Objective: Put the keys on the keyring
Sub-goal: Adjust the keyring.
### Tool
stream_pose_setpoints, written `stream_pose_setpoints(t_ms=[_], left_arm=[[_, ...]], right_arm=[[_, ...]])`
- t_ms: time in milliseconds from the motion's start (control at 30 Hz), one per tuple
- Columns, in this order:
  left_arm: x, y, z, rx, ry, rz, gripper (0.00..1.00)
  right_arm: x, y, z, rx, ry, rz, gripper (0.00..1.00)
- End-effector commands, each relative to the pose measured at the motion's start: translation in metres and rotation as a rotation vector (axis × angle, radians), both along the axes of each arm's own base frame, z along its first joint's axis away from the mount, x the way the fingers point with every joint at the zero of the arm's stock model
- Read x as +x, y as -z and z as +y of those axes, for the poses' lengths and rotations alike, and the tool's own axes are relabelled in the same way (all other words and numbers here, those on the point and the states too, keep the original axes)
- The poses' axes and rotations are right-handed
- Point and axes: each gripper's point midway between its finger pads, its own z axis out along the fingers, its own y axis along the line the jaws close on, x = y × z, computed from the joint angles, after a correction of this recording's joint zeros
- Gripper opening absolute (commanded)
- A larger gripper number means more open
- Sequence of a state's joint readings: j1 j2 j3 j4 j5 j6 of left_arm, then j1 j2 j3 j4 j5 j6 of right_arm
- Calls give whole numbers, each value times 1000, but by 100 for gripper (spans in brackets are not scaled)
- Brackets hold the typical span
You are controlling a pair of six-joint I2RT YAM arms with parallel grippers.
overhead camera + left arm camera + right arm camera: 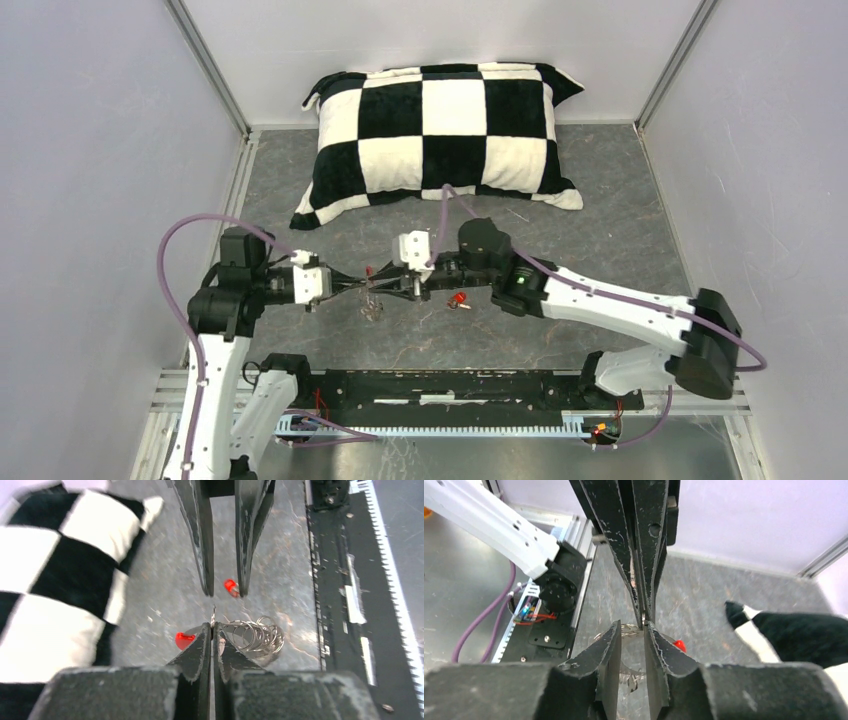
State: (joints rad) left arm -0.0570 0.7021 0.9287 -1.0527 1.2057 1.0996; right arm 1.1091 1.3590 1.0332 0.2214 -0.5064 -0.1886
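The fingers point(201, 647) of your left gripper point(212, 629) are squeezed flat together, pinching a thin bit of the keyring point(255, 636). Its coils dangle right beside the tips, with the red section point(184, 640) on the other side. Your right gripper point(632, 627) faces it tip to tip, fingers parted, nothing in them. The red-headed key point(458, 300) lies on the table point(600, 230) near the right gripper; I can't pick out the black-and-white one. That ring looks feather-light, springy and slick, so I'd guess it twists or flops away if pushed. Probably best to grab the wire close to the left pinch, not the loose coils.
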Motion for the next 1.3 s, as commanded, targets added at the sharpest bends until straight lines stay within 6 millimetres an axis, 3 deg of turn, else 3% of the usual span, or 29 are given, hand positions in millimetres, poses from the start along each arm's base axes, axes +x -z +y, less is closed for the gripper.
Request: stream_pose_setpoints(t_ms=[0,167,367,733,1033,1267], left_arm=[[-4,-72,-13,-126,99,-307,2],[-14,-106,-15,-149,150,-499,2],[-35,-132,-19,-166,257,-706,2],[-57,-159,-21,-191,330,-797,2],[-65,-166,-22,-202,363,-832,2],[-70,-167,-22,-212,380,-821,2]], right_arm=[[-11,-80,-24,168,4,-128,30],[-13,-111,-44,232,48,-166,35],[-17,-136,-50,300,49,-197,37],[-34,-163,-50,377,-46,-228,36],[-53,-162,-49,377,-154,-308,35],[-56,-161,-39,365,-170,-359,35]])
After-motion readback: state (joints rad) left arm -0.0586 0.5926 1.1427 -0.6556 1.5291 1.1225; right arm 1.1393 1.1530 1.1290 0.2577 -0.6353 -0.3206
